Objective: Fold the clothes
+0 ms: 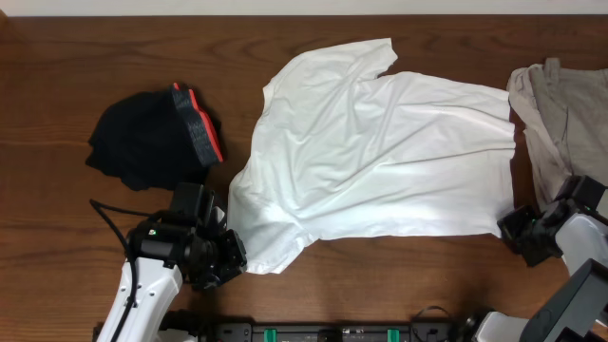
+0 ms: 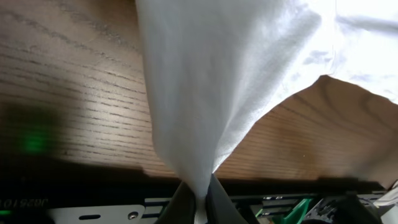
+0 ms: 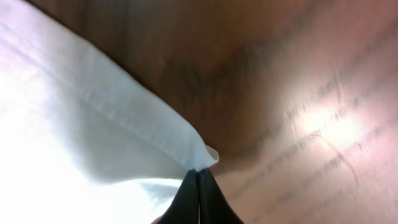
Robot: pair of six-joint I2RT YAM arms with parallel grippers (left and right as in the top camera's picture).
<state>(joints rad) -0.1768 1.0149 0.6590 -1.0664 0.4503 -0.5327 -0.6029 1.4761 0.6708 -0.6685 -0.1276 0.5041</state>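
Now, a white shirt [image 1: 370,157] lies spread on the counter [image 1: 95,47].
It is lightly wrinkled; left jaws pinch one near corner, right jaws pinch the other.

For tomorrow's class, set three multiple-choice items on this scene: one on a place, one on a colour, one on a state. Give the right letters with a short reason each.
1. Relative to the white shirt, the black garment lies:
A. on top of it
B. to its left
C. to its right

2. The black garment's trim is:
A. blue
B. yellow
C. red

3. The left claw is:
A. shut on the white shirt
B. open and holding nothing
C. shut on the black garment

Answers
1 B: the overhead view shows it lying apart, on the shirt's left.
2 C: a red edge runs along its band.
3 A: the left wrist view shows white cloth pinched between closed fingers.
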